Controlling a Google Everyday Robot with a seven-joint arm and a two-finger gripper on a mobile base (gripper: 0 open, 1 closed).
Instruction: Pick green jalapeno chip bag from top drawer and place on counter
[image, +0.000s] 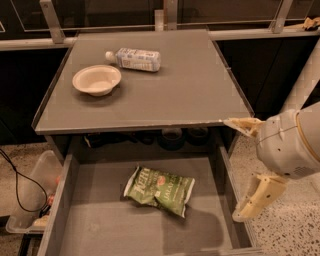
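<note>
We see the hand at the right side of the open top drawer, just off the front right corner of the worktop. Its two pale fingers are spread wide with nothing between them. The upper one points left, its tip right at the worktop's chipped front corner; we cannot tell whether it touches. The lower one hangs down beside the drawer's right wall. To the right of the hand, the rounded white wrist housing reaches the edge of the view.

The green jalapeno chip bag lies flat on the drawer's grey bottom, to the left of the hand and well apart from it, about level with the lower finger. It is crinkled, with its white lettering facing up and a red-orange spot near the middle.

Far to the left of the hand and beyond it, a white bowl stands upright on the worktop. A white-labelled plastic bottle lies on its side near the bowl, behind it and not touching it. Under the worktop, up and to the left of the hand, we make out dark round shapes that we cannot identify. Past the drawer's far left wall sits a clear plastic bin, with a black cable looping beside it. Below and to the right of the hand is speckled floor.
</note>
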